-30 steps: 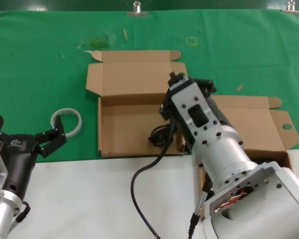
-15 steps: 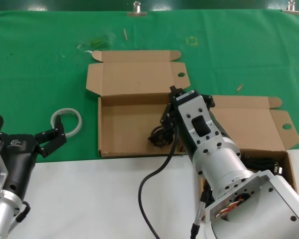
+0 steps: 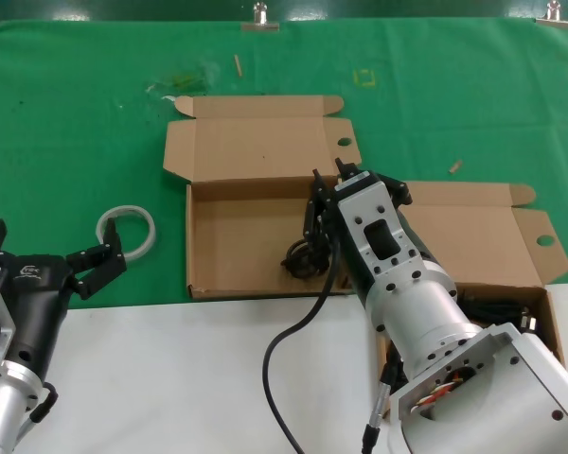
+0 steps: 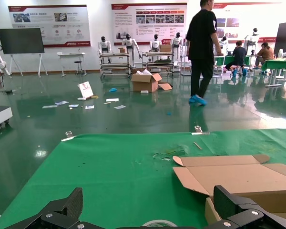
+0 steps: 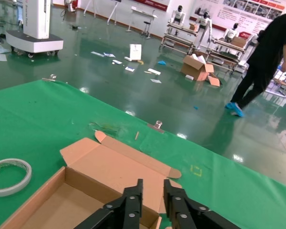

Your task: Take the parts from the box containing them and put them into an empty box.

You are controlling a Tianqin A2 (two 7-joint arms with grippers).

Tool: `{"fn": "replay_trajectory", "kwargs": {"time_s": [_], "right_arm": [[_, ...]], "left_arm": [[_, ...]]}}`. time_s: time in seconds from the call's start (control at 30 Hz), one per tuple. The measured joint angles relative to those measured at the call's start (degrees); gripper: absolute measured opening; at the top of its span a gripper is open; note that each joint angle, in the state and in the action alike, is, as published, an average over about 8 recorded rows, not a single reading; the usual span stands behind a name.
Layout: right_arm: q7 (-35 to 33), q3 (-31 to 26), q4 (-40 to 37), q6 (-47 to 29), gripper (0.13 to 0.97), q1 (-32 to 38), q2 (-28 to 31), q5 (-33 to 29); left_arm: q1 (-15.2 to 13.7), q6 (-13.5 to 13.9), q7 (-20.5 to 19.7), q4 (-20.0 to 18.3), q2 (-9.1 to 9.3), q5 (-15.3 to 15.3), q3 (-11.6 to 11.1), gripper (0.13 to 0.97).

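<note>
The right gripper (image 3: 324, 203) has lowered, fingers narrowly gapped, its cord bundle (image 3: 303, 257) hanging just inside the left box's (image 3: 229, 244) right wall.

Two shallow brown cardboard mailer boxes sit on the tabletop (image 3: 66, 104). The first box (image 3: 237, 251) lies mid-tabletop, its lid folded back toward the far edge. A black looped power cord (image 3: 303, 257) rests inside it at its right wall, under the right gripper (image 3: 327, 189). The second box (image 3: 492, 246) sits just right of it, nearer the front edge, cords (image 3: 497, 305) inside. A white tape ring (image 3: 128, 230) lies left of the first box; the left gripper (image 3: 95, 265) sits near the front-left corner.
</note>
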Motion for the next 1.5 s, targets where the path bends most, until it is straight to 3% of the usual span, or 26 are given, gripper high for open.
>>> {"fn": "replay_trajectory", "kwargs": {"time_s": [0.33,0.47,1.03,1.33,1.5], "right_arm": [[0.0,0.0,0.0,0.0,0.354,0.0,0.0,0.0],[0.0,0.0,0.0,0.0,0.354,0.0,0.0,0.0],[-0.1,1.8,5.5,4.9,0.756,-3.8,0.0,-5.3],[0.8,3.5,9.2,7.2,0.889,-8.4,0.0,-10.0],[1.4,3.8,9.5,7.1,0.923,-9.2,0.0,-10.9]], "left_arm": [[0.0,0.0,0.0,0.0,0.0,0.0,0.0,0.965],[0.0,0.0,0.0,0.0,0.0,0.0,0.0,0.965],[0.0,0.0,0.0,0.0,0.0,0.0,0.0,0.965],[0.0,0.0,0.0,0.0,0.0,0.0,0.0,0.965],[0.0,0.0,0.0,0.0,0.0,0.0,0.0,0.965]]}}
